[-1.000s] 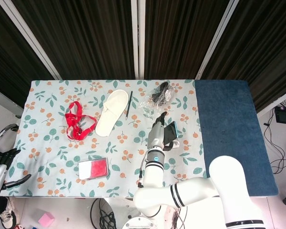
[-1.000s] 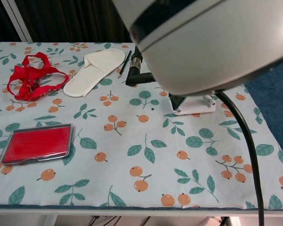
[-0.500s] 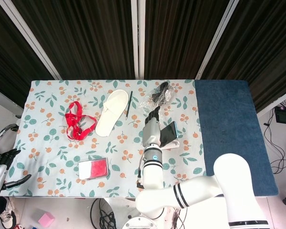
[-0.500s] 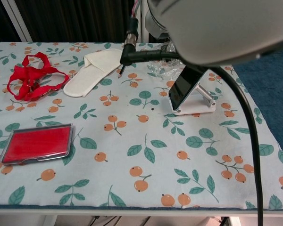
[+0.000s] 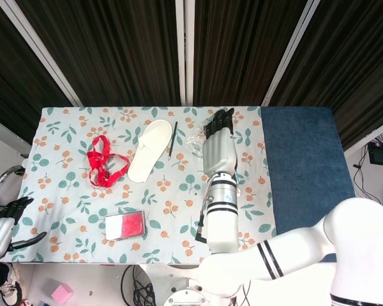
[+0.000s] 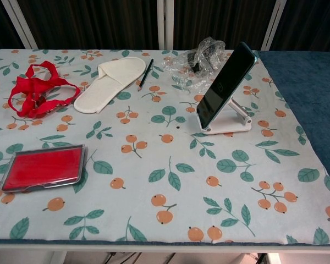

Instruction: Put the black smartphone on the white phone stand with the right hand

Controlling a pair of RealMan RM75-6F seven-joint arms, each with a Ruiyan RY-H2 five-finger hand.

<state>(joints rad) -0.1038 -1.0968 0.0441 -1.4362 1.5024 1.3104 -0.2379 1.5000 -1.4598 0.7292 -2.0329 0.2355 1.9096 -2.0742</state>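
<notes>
My right hand [image 5: 218, 143] is raised above the table with its dark fingers [image 5: 221, 121] straight and slightly apart; it holds nothing. In the head view it covers the place where the stand is, so I trust the chest view there. The black smartphone [image 6: 225, 85] leans tilted on the white phone stand [image 6: 234, 121], its lower edge in the stand's lip, its glossy glass toward the left. The task looks done to me.

The risk now, I think, is my own arm: if I bring it down or sideways without care, the forearm could touch the tall, thin phone and tip it off the light plastic stand, which could also slide on the smooth flowered tablecloth [image 6: 154, 181].

My left hand [image 5: 3, 220] is low beside the table's left edge, fingers loosely spread, empty.

Other things: a soft white slipper [image 6: 111, 82], a thin pencil [image 6: 145, 74], crumpled clear plastic [image 6: 195, 55], a red strap [image 6: 36, 88], a flat red case [image 6: 43, 168].
</notes>
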